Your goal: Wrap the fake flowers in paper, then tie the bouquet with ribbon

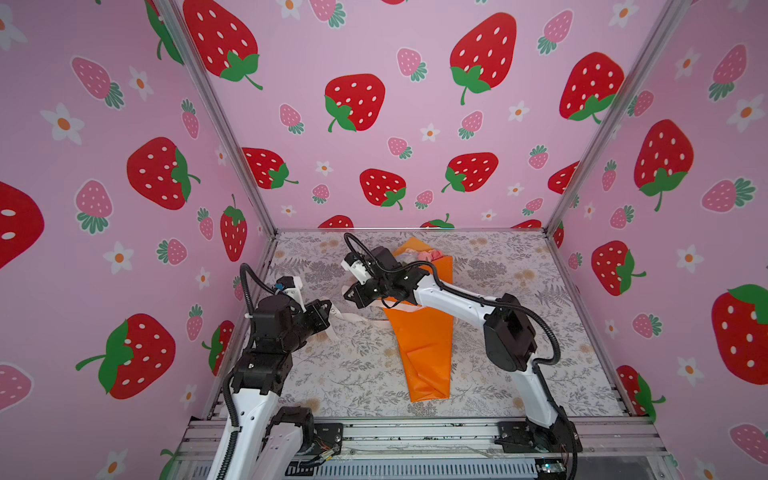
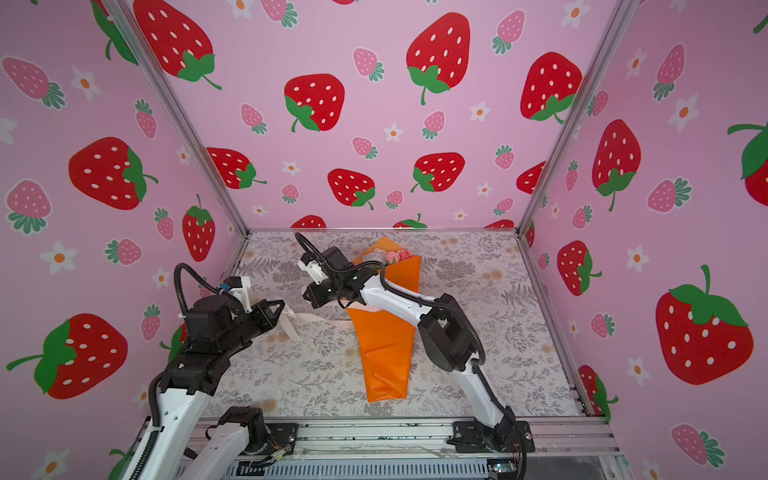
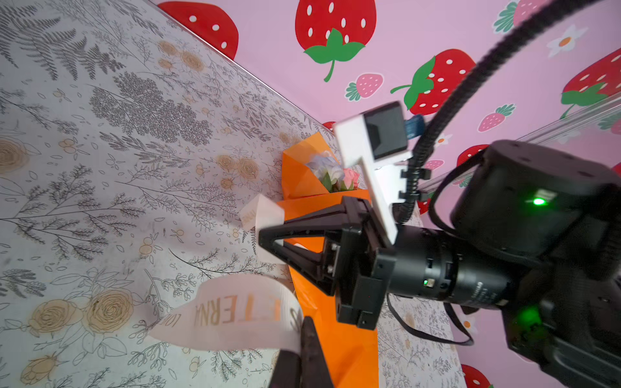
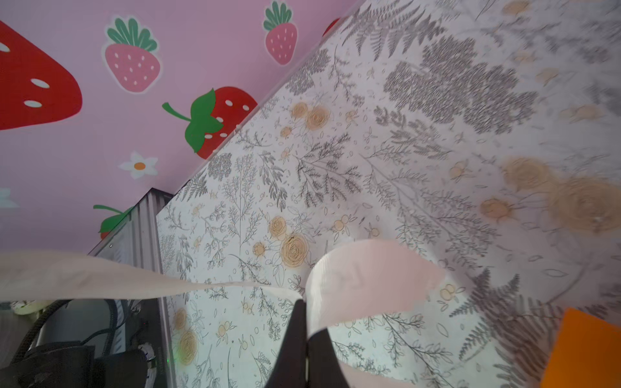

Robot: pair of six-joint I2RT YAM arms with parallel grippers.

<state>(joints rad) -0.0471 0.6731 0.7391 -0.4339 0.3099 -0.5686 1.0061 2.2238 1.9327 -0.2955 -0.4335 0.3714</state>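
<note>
- Handling: I judge the bouquet of fake flowers (image 1: 424, 345) to be light. A firm pull on the cream ribbon (image 2: 305, 319) can drag it across the table (image 1: 519, 332).
- Wrap: the orange wrapping paper (image 2: 384, 353) is thin and already creased. I expect it to dent under jaw pressure and to slide easily on the table.
- Heads: the roses (image 1: 428, 254) look soft and easy to crush. I do not grip there.
- Where to hold: the best point is the waist of the cone, where the stems gather under the paper. For tying, I work the ribbon and leave the paper alone.
- Position: the bouquet lies flat on the table. The roses point toward the back wall and the narrow folded end points toward my bases.
- Ribbon path: the ribbon appears to cross the wrap at mid-length. My right arm hides part of that stretch.
- Left jaws: my left gripper (image 3: 304, 324) has its jaws pressed together, pinching the lettered ribbon. The bouquet lies well apart to the right of it in both top views, and only the ribbon joins them.
- Right jaws: my right gripper (image 4: 304, 305) pinches another stretch of ribbon, which curls into a loop at the tips. It sits just left of the wrap's upper half, near the paper edge. I cannot tell whether it touches the paper.
</note>
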